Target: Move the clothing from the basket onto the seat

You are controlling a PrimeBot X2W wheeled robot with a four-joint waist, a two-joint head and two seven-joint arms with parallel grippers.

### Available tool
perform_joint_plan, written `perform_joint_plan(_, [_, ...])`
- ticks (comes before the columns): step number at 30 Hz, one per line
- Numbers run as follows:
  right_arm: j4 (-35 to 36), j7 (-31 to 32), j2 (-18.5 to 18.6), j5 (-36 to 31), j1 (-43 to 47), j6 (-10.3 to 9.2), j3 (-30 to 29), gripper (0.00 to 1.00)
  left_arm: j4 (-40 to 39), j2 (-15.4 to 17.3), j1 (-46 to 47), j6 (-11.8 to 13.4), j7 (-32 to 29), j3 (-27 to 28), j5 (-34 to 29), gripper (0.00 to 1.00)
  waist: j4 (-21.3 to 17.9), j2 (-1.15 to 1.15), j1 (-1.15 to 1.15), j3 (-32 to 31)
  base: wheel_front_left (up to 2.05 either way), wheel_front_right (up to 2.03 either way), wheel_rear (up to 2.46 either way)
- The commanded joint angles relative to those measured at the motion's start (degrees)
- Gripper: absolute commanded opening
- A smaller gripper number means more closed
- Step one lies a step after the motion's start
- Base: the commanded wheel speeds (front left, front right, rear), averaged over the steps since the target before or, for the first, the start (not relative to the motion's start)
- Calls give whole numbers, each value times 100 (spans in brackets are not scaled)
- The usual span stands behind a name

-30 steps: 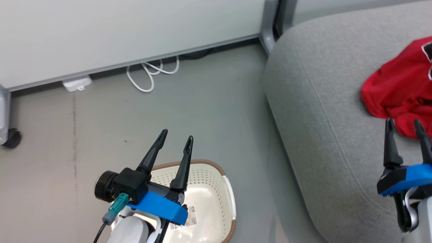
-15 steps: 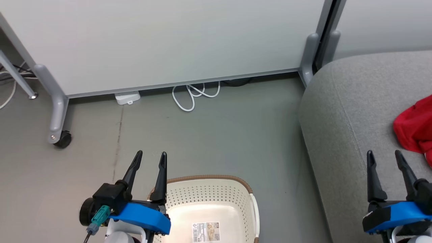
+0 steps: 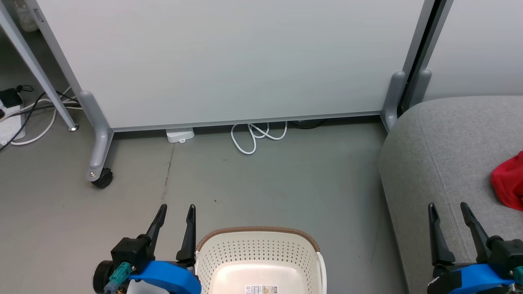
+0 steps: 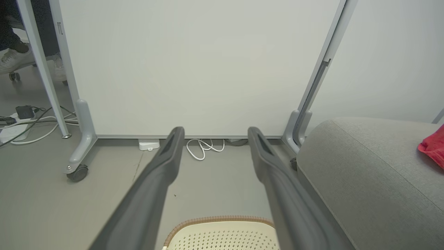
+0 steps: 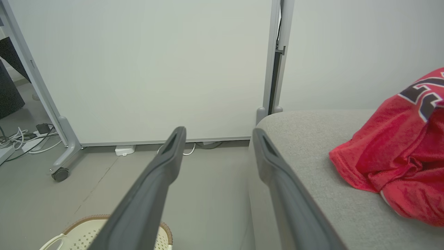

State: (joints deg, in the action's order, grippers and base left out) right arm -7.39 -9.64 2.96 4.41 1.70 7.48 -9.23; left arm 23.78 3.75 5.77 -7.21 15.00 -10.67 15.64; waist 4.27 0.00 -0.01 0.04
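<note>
Your left gripper [image 3: 177, 207] hovers at the near left, just beside the left rim of the basket [image 3: 257, 230]. Its fingers [image 4: 163, 170] are spread, point toward the far side and pinch nothing. Your right gripper [image 3: 446, 205] hangs at the near right over the near part of the seat [image 3: 433, 163], and its fingers are likewise spread with only air between them.

The basket stands on the floor [image 3: 286, 183] between the two grippers, close to you and cut by the near edge of the head view. The part of its pale base that you can see carries a label [image 3: 261, 289].

The clothing [image 3: 508, 183] lies on the seat as a crumpled red heap, to the right of the right gripper and farther off, apart from its fingers. In the right wrist view a dark numeral outlined in white shows on its upper fold. You cannot tell from here whether the heap is one piece or two.

On the far side, a pale panel [image 3: 245, 61] stands on a grey foot with a caster [image 3: 102, 178]. A white cable [image 3: 255, 136] is coiled on the floor at its base.
</note>
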Motion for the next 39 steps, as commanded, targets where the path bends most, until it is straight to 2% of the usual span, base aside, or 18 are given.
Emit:
perform_joint_plan(1, [-33, -34, -11, 39, 86, 3, 36, 100, 33, 50, -53, -43, 26, 11, 25, 100, 45, 0, 1, -53, 0, 0, 0])
perform_joint_plan(29, [-179, -91, -13, 343, 122, 3, 182, 100, -2, 70, -99, -44, 26, 97, -39, 100, 48, 0, 1, -73, 0, 0, 0])
perform_joint_plan(30, [-173, -60, -2, 332, 87, 0, 178, 0, 10, 35, -79, 0, 0, 88, -14, 0, 47, 0, 1, -72, 0, 0, 0])
perform_joint_plan(37, [-558, -37, -58, 358, 152, 0, 173, 0, 333, -30, -403, 5, -41, 72, 28, 0, 45, 0, 1, -74, 0, 0, 0])
perform_joint_plan(39, [-598, 17, -61, 553, 116, 0, 161, 0, 317, -33, -410, 5, -90, 108, 212, 0, 38, 0, 1, -73, 0, 0, 0])
